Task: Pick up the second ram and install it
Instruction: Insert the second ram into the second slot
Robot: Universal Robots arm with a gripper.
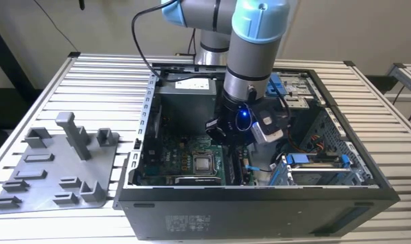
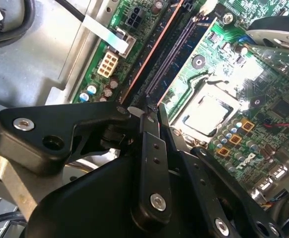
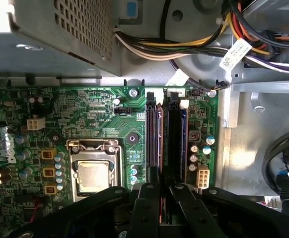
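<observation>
Inside the open computer case (image 1: 368, 173), the gripper (image 3: 165, 193) hangs over the motherboard's memory slots (image 3: 157, 134), fingers (image 3: 149, 208) closed on the second ram (image 3: 170, 144), aligning it for seating.

A: What's there?
B: A green board (image 3: 100, 114), looked down on. A silver chip (image 3: 93, 177) sits in a metal frame. Beside it run long memory slots (image 3: 153, 144).
A: The gripper (image 3: 165, 208)?
B: Black, over the slots' near end; a dark strip (image 3: 172, 139) runs from between the jaws. Coloured wires (image 3: 184, 49) cross the grey case (image 3: 244, 144).
</observation>
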